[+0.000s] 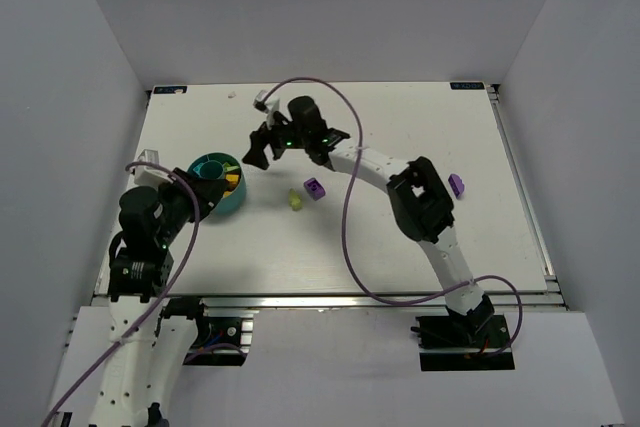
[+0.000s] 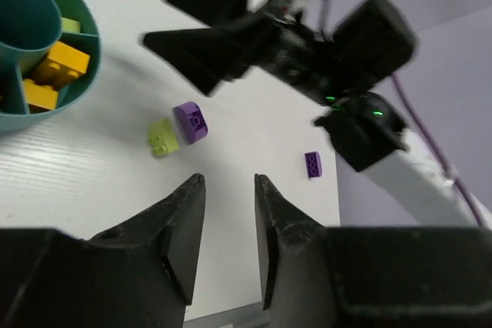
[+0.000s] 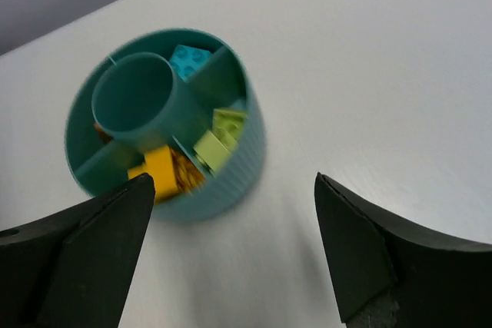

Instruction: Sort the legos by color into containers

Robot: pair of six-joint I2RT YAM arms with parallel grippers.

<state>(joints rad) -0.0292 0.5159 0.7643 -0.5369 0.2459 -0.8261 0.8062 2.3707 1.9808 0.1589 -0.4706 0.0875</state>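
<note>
The teal divided bowl (image 1: 213, 165) stands at the table's left. It shows in the right wrist view (image 3: 231, 167) holding orange bricks (image 3: 160, 170), lime bricks (image 3: 217, 138) and a cyan brick (image 3: 188, 59). A lime brick (image 1: 296, 201) and a purple brick (image 1: 314, 187) lie together right of the bowl, also in the left wrist view: lime (image 2: 161, 137), purple (image 2: 191, 122). Another purple brick (image 1: 456, 184) lies far right. My right gripper (image 1: 258, 145) is wide open and empty, above and just right of the bowl. My left gripper (image 2: 229, 178) is open and empty beside the bowl.
The right arm's purple cable (image 1: 348, 217) loops over the table's middle. The table's raised metal edge (image 1: 520, 177) runs along the right side. White walls close in on the left, back and right.
</note>
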